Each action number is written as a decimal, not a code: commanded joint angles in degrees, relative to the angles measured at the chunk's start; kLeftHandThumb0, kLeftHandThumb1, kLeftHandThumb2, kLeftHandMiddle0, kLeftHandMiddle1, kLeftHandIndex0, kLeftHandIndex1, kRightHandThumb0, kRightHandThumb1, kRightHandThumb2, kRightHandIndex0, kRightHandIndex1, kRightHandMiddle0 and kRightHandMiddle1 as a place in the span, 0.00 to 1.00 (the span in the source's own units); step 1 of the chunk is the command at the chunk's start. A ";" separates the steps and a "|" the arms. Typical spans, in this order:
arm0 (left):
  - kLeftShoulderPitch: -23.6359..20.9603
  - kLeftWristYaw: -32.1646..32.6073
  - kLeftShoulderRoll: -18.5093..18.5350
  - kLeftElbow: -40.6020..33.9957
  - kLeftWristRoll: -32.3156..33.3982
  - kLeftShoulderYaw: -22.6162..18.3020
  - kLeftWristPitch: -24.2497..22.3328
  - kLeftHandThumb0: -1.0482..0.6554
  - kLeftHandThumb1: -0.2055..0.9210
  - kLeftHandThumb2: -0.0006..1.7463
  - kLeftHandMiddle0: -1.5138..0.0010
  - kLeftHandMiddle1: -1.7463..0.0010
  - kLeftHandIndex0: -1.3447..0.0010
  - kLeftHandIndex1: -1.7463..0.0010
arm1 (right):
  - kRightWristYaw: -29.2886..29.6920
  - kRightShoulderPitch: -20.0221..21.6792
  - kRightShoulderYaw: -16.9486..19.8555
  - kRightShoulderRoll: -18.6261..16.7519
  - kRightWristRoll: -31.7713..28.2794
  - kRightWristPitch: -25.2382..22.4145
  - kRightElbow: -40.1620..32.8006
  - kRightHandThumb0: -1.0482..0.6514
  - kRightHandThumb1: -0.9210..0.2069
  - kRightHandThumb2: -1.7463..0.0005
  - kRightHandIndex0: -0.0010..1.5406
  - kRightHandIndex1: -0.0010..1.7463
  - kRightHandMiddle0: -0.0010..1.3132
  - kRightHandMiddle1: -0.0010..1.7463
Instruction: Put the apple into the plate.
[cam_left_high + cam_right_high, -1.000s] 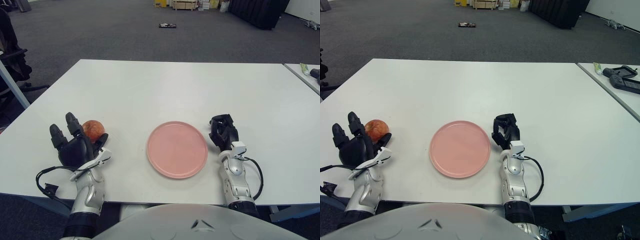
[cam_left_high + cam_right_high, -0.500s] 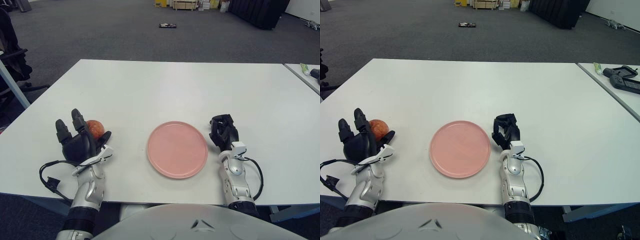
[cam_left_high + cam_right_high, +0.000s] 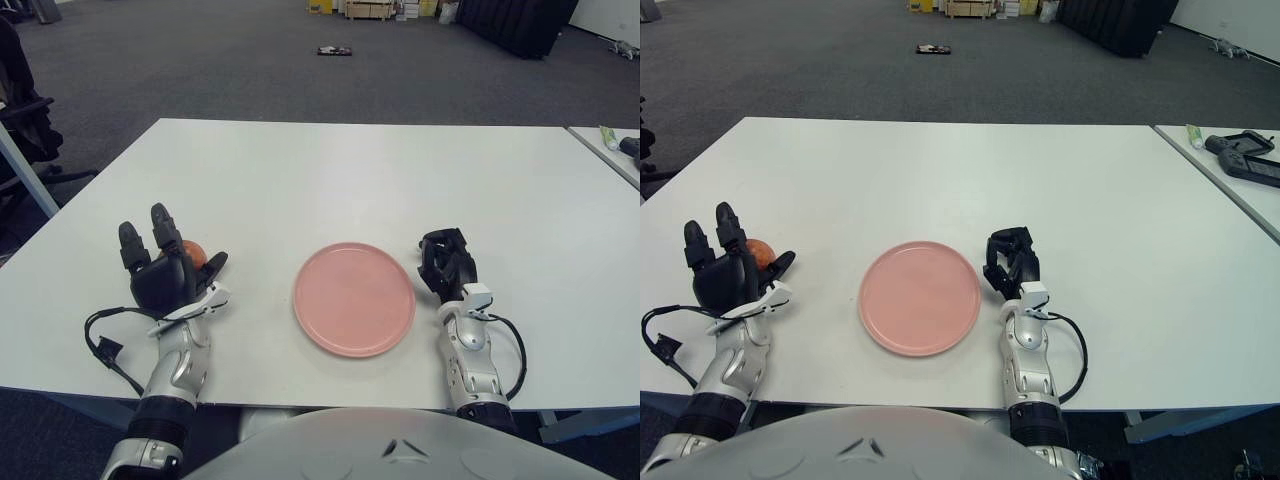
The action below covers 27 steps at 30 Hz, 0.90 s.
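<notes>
Our left hand (image 3: 165,275) has slid in over the apple (image 3: 192,252), fingers still spread, not holding it. We might knock it rolling away from the plate (image 3: 354,298). Our right hand (image 3: 447,262) sits curled by the plate

Head stereo pair, forward-down over table (image 3: 330,170); both views share same near scene.

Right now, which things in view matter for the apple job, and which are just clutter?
Job:
apple, mostly hidden behind the left hand, fingers spread around it
pink plate, nothing on it
right hand, beside the plate's right edge

Lying about:
dark device and tube on the neighbouring table
small dark object on the floor
</notes>
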<state>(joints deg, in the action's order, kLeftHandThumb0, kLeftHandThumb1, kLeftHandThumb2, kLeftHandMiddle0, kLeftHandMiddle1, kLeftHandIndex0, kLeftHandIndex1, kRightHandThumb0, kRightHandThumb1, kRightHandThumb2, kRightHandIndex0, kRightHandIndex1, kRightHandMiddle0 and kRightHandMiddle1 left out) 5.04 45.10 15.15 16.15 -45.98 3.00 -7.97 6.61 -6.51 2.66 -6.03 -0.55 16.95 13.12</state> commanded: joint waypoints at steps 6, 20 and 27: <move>-3.77 -0.54 4.75 3.29 -0.54 1.99 3.71 0.00 1.00 0.26 1.00 1.00 0.99 0.99 | 0.64 -0.24 0.40 -0.18 -0.03 -1.25 1.05 0.41 0.09 0.62 0.32 0.73 0.19 1.00; -13.24 -8.38 10.13 22.02 3.45 5.57 10.10 0.00 1.00 0.28 1.00 1.00 1.00 0.85 | 1.05 -0.49 0.50 -0.50 -0.36 -1.41 0.76 0.41 0.06 0.64 0.33 0.72 0.18 1.00; -18.30 -15.54 9.71 37.22 7.41 6.81 10.95 0.00 1.00 0.30 0.97 0.98 1.00 0.75 | 1.47 -1.35 0.54 -0.94 -0.60 -2.27 -0.81 0.41 0.06 0.65 0.33 0.72 0.17 1.00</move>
<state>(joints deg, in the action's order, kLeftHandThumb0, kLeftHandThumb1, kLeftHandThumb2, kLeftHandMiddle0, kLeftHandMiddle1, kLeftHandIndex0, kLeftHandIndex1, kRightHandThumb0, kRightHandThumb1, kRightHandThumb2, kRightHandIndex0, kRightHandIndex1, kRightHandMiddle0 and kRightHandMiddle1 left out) -13.02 36.07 25.87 46.65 -40.33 8.33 4.37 7.44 -6.69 2.82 -6.27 -0.74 16.51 12.67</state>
